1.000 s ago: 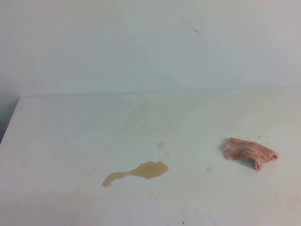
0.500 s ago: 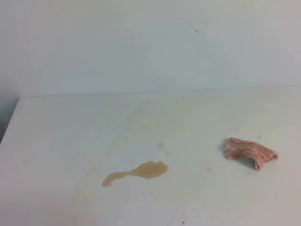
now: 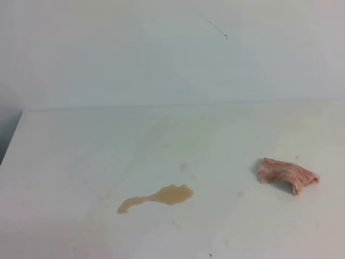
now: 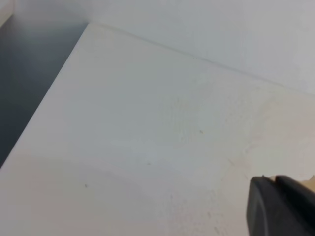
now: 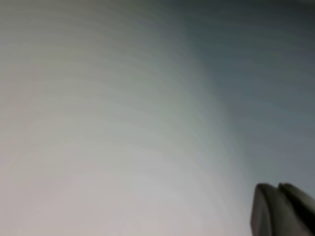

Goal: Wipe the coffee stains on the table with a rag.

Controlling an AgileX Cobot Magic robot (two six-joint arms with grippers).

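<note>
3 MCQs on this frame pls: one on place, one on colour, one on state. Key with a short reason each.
1. Seen from the exterior high view, where does the rag lie relative to the coffee stains?
A. to their right, apart
B. on top of them
C. to their left

2. What colour is the rag?
A. blue
B. pink and white striped
C. black

3. What state is the puddle in?
A. wiped away
B. covered by the rag
C. unwiped on the table

Key: 1 A, bare tabletop separates them. 2 B, pink stripes show on the crumpled cloth. 3 C, the tan blob with its tail lies whole, nothing touching it.
</note>
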